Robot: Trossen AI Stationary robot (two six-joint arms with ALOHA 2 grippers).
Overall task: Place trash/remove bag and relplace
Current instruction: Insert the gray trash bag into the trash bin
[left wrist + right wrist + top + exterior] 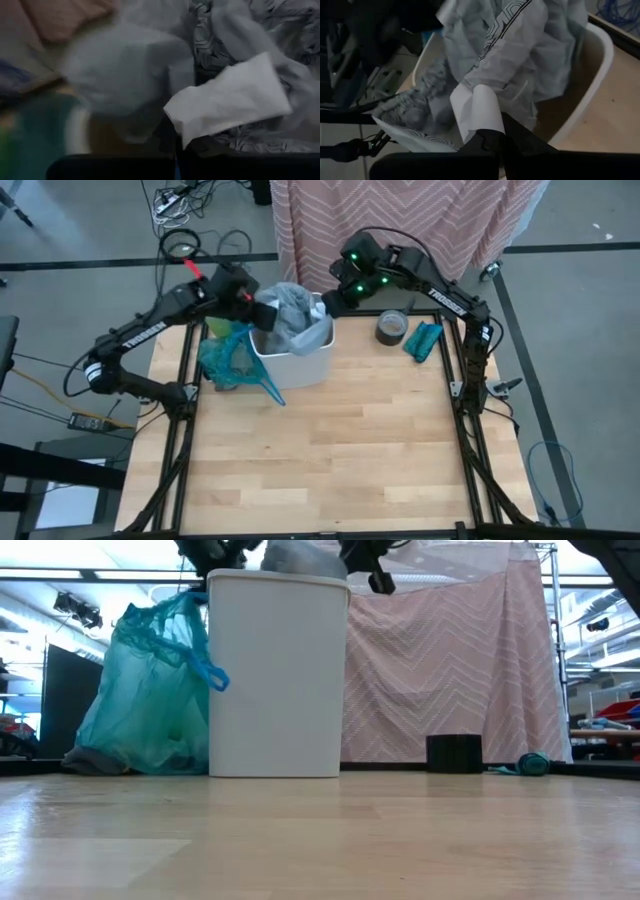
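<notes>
Two pincers clench the pale grey bag [290, 315] over the white bin [295, 360]; the crumpled teal bag [228, 358] lies beside the left pincer [262, 313], near the table's [330, 450] far-left corner, opposite the right pincer [328, 302].

- A robotics lab or workshop, not a home: a wooden table [330, 450] sits in a black metal frame [180, 450] that carries two dark robot arms.
- Cables [190, 205] and a power strip lie loose on the grey floor [580, 330] beyond the table, with black tape lines marking the floor around the rig.
- A pink chevron-patterned curtain [450, 660] hangs behind the table as a backdrop screen.
- In the low view, ceiling strip lights, metal racking [555, 640] and cluttered workbenches show at the room's edges.
- A roll of dark tape [391, 327] rests on the table.
</notes>
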